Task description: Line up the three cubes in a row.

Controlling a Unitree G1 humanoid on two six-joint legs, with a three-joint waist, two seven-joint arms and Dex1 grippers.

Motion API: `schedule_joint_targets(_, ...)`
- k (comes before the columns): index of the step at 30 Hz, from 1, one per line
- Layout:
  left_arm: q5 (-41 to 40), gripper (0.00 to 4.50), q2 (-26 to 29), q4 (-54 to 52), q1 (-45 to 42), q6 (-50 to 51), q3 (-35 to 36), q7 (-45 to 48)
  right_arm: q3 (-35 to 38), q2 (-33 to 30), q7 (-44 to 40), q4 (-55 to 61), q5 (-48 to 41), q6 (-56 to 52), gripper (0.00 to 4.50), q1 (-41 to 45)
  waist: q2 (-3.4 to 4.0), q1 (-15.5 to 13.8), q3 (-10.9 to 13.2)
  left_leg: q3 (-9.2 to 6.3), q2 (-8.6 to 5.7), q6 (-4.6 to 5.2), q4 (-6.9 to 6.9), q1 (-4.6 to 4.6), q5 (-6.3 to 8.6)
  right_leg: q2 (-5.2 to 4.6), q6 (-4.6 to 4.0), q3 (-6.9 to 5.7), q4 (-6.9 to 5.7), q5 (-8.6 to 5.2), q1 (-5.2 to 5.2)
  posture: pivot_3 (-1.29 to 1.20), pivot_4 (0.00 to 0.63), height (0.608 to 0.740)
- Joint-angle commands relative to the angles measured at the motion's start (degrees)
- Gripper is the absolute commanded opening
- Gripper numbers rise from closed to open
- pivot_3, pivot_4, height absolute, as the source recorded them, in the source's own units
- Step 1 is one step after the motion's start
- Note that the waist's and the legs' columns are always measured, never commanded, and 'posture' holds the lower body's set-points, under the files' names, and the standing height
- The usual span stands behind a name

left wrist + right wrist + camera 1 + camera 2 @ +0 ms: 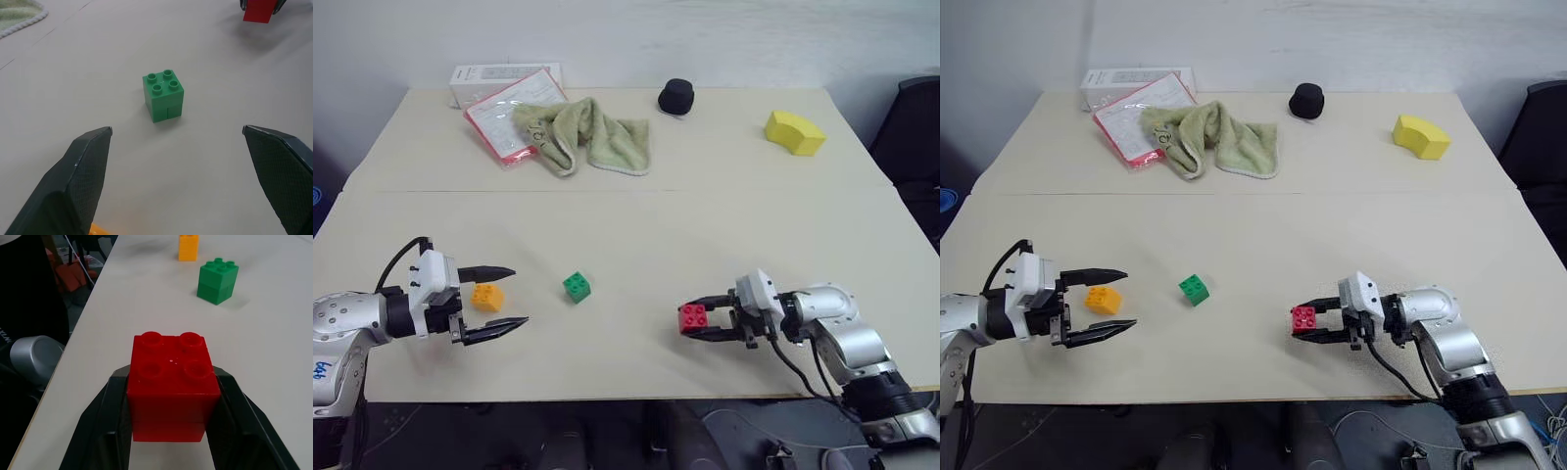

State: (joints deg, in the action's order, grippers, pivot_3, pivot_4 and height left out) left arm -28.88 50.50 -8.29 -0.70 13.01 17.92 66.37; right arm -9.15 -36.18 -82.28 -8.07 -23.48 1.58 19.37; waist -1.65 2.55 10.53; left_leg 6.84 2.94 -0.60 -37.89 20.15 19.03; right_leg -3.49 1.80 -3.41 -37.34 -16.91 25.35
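Note:
Three studded cubes sit near the table's front. My right gripper (pixel 705 319) is shut on the red cube (pixel 692 317), its fingers pressed against both sides, pointing left. The green cube (pixel 576 286) stands alone in the front middle, between the two grippers. The orange cube (pixel 487 297) rests between the spread fingers of my open left gripper (pixel 499 296), touched by neither finger. In the left wrist view the green cube (pixel 163 94) lies straight ahead, and a sliver of the orange cube (pixel 100 229) shows low between the fingertips (pixel 90 147).
At the back of the table (pixel 636 215) lie a crumpled green towel (pixel 587 132), a red-edged paper sleeve (pixel 509 113) and a white box (pixel 480 80). A black round object (pixel 675 96) and a yellow curved wedge (pixel 793 132) sit at the back right.

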Motion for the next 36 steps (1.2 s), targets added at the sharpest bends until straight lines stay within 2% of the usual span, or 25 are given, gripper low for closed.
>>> schedule_joint_targets(1,-0.32,4.5,0.17,-1.44,0.69,-0.46,0.86,0.18,0.11,2.77,-0.81,-5.2,1.2,3.75,1.5,2.41,0.0,0.01,0.0,0.0,0.0,-0.02,-0.02,0.0,0.0,0.0,0.0,0.0,-0.02,0.0,0.0,0.0,0.15,0.74)
schedule_joint_targets(6,-0.38,4.5,0.53,-1.13,0.7,-0.42,1.01,0.47,-1.25,4.24,-1.95,-11.13,4.62,5.95,1.5,4.61,0.02,-0.53,0.01,0.0,0.0,-0.17,-0.07,0.02,-0.06,-0.03,-0.02,0.01,-0.02,-0.01,0.01,0.0,0.15,0.74)
schedule_joint_targets(10,-0.4,4.5,0.85,-0.56,0.65,-0.59,1.41,0.89,-0.28,5.01,-1.14,-10.16,3.17,4.19,2.83,4.66,0.02,-0.68,0.01,0.01,0.01,-0.18,-0.12,0.02,-0.06,-0.04,-0.02,0.02,-0.05,-0.01,0.01,0.0,0.15,0.74)
schedule_joint_targets(15,-0.64,4.5,0.74,4.04,0.15,-2.02,6.11,-0.29,2.04,1.64,-1.75,-2.24,1.57,3.5,4.48,2.42,0.03,-0.9,0.02,0.0,0.0,-0.18,-0.12,0.04,-0.04,-0.05,-0.03,0.01,-0.06,-0.01,0.02,0.0,0.15,0.74)
schedule_joint_targets(18,0.26,4.5,3.09,7.02,3.78,-3.33,10.47,2.43,7.27,-1.08,0.67,4.59,-2.24,0.64,4.48,-0.17,0.05,-0.63,0.03,0.01,0.01,-0.17,-0.13,0.03,-0.03,-0.05,-0.03,0.01,-0.06,-0.01,0.02,0.0,0.15,0.74)
schedule_joint_targets(22,1.43,4.5,6.79,15.37,10.15,-5.46,17.69,6.27,14.32,-4.12,4.35,13.58,-5.02,-0.62,4.48,-10.18,0.03,-0.99,0.01,-0.06,0.12,-0.27,-0.09,0.07,0.05,-0.01,-0.13,-0.15,0.03,-0.08,0.05,0.0,0.15,0.74)
schedule_joint_targets(25,2.58,4.5,7.25,22.68,12.65,-6.73,20.55,5.74,19.64,-1.34,6.72,15.89,-7.16,4.06,4.48,-18.03,0.02,-1.08,0.01,-0.07,0.13,-0.07,-0.08,0.07,0.2,-0.02,-0.15,-0.2,0.07,-0.09,0.02,0.0,0.15,0.74)
schedule_joint_targets(27,2.87,4.5,6.51,23.09,13.81,-7.21,20.05,6.12,22.36,1.08,7.72,15.36,-8.02,7.84,4.48,-21.72,0.02,-1.04,0.01,-0.06,0.11,-0.03,-0.1,0.01,0.23,-0.03,-0.14,-0.18,0.05,-0.08,-0.04,0.0,0.15,0.74)
schedule_joint_targets(30,1.82,4.5,5.51,20.04,13.58,-5.99,18.74,5.83,23.15,0.54,9.37,16.64,-9.43,4.46,4.48,-24.52,0.0,-1.02,0.0,-0.06,0.08,-0.01,-0.12,-0.06,0.22,-0.09,-0.11,-0.16,0.01,-0.06,-0.14,0.0,0.15,0.74)
schedule_joint_targets(33,-1.44,4.5,3.77,10.5,11.42,-1.13,15.13,3.86,24.1,1.47,11.1,19.51,-12.34,3.11,4.48,-25.22,0.02,-1.11,0.01,-0.1,0.1,-0.03,-0.11,-0.06,0.22,-0.08,-0.12,-0.15,-0.01,-0.06,-0.14,0.0,0.15,0.74)
schedule_joint_targets(36,-3.52,4.5,1.02,-1.24,6.25,5.27,8.56,-2.18,23.79,2.37,12.59,22.17,-12.34,4.2,4.48,-25.27,0.0,-1.24,0.0,-0.13,0.09,-0.05,-0.12,-0.06,0.2,-0.1,-0.11,-0.15,-0.04,-0.05,-0.16,0.0,0.15,0.74)
